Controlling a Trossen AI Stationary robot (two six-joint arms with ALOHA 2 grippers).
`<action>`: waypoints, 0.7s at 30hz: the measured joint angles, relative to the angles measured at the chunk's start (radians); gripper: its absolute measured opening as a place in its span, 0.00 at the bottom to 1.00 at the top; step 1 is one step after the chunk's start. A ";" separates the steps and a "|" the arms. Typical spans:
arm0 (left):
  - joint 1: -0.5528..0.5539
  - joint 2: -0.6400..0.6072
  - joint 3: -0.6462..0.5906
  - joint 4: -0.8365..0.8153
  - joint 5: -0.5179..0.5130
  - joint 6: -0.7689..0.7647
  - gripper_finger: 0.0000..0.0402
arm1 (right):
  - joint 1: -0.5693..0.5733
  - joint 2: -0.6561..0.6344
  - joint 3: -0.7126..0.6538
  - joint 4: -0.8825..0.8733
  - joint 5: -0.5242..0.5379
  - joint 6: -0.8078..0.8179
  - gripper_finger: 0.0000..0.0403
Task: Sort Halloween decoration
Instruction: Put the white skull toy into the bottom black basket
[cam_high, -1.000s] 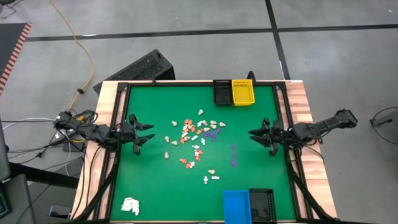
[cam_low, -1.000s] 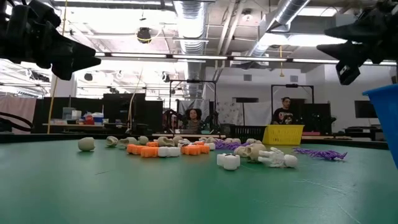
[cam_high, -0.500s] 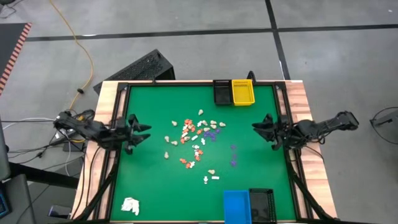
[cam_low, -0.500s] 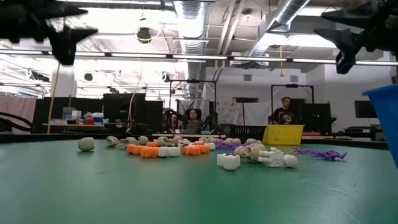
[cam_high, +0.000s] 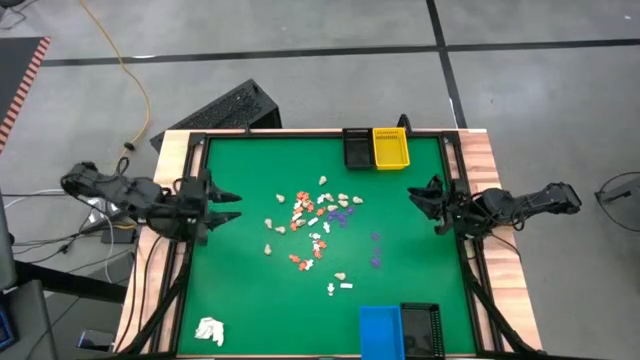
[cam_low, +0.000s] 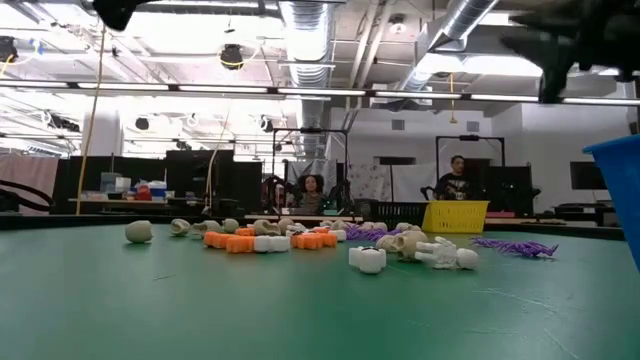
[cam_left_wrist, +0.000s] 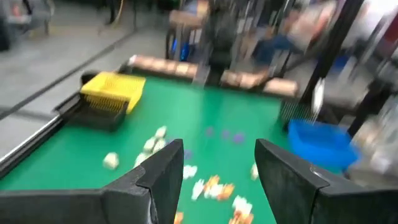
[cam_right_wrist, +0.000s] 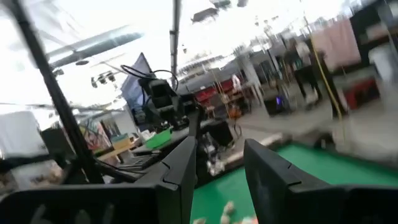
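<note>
Scattered tiny figurine-like Halloween decoration pieces (cam_high: 315, 232) in orange-red, purple, white and cream-beige are seen lying loose near the middle of the green-topped desk (cam_high: 250, 300) with its pale wooden border. In the low view the orange ones (cam_low: 255, 240) are bunched together, white and cream ones (cam_low: 410, 252) lie beside them, and a few purple ones (cam_low: 515, 247) are set somewhat apart (none is touched by either arm).

The left pincer (cam_high: 222, 204) is held at the left edge of the desk, well apart from the pieces, its two dark fingers (cam_left_wrist: 163, 171) partly open with nothing between them. The right pincer (cam_high: 423, 201) is held at the right edge, likewise well apart from the pieces; its fingers (cam_right_wrist: 180, 171) are parted with a clear gap, and nothing is gripped.

A yellow slotted plastic bin (cam_high: 390, 148) and a black bin (cam_high: 357, 149) beside it are placed at the far edge of the desk. A blue plastic bin (cam_high: 379, 331) and a second black bin (cam_high: 421, 331) are set side by side at the near edge. A white wadded lump of cloth-like material (cam_high: 209, 330) lies in the near left corner. A black keyboard-like object (cam_high: 222, 110) rests on the grey floor beyond the desk.
</note>
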 joint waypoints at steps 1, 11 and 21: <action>0.000 0.032 0.046 -0.040 -0.014 0.002 0.47 | 0.000 0.025 0.030 -0.012 0.001 -0.034 0.34; 0.001 0.024 0.165 -0.163 -0.192 0.037 0.47 | -0.066 0.520 0.494 -0.481 0.129 -0.181 0.34; 0.001 -0.085 0.122 -0.198 -0.207 -0.010 0.47 | -0.174 0.791 0.395 -0.265 0.051 -0.215 0.34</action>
